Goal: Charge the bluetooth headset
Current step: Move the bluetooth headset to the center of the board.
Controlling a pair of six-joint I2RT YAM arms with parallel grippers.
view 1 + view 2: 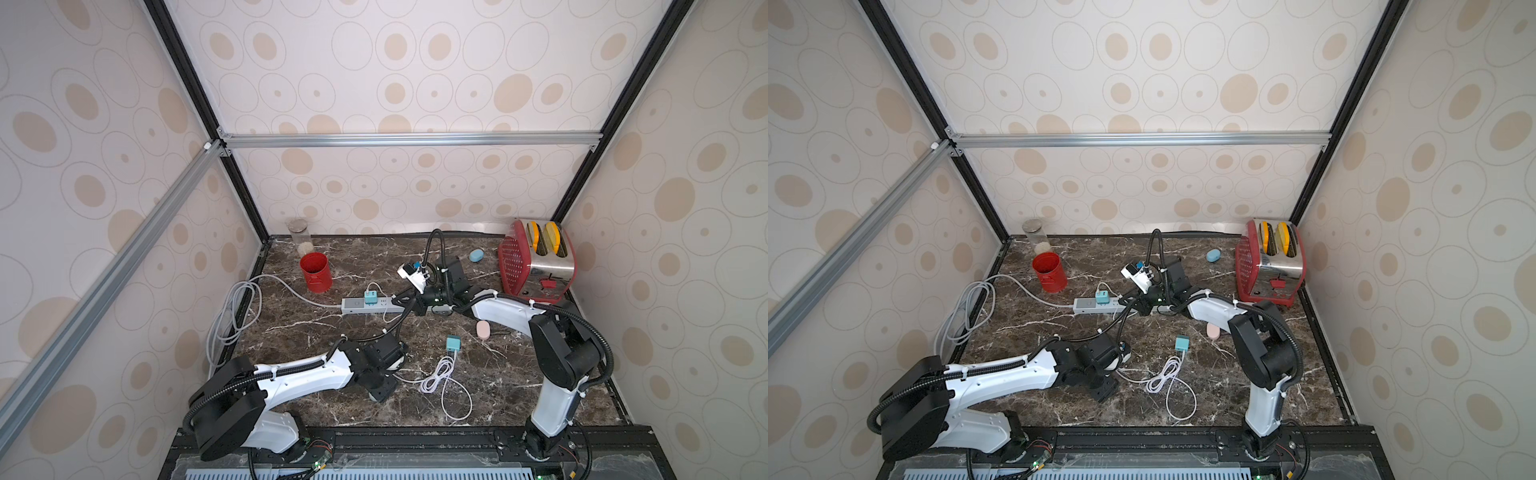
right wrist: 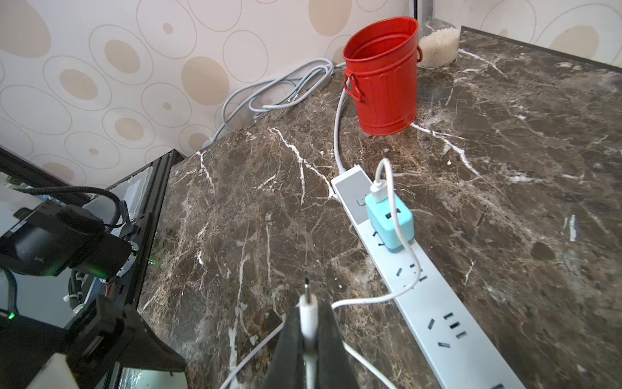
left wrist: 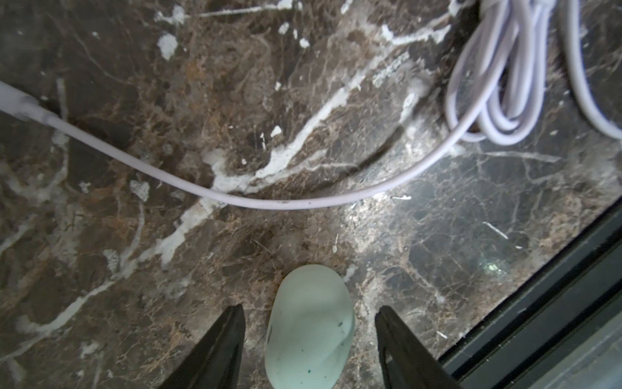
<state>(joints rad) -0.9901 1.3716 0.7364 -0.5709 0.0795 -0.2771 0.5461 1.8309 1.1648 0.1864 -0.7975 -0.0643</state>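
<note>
The bluetooth headset's case [image 3: 311,326], a pale mint oval, lies on the marble between the jaws of my left gripper [image 3: 309,307]. The jaws stand open astride it with a gap on each side. In both top views this gripper [image 1: 392,368] is low over the table near the front, and only a pale sliver of the case [image 1: 1115,362] shows. My right gripper [image 2: 308,310] is shut on the white charging plug [image 2: 307,304], whose metal tip sticks out past the fingers. Its cable runs to a teal charger [image 2: 390,222] plugged into the white power strip [image 2: 434,303].
A loose teal charger [image 1: 453,343] with a coiled white cable [image 1: 436,376] lies just right of the left gripper. A pink oval case [image 1: 483,329], a blue one [image 1: 476,255], a red bucket [image 1: 316,272], a jar [image 1: 300,237] and a red toaster [image 1: 536,259] stand around.
</note>
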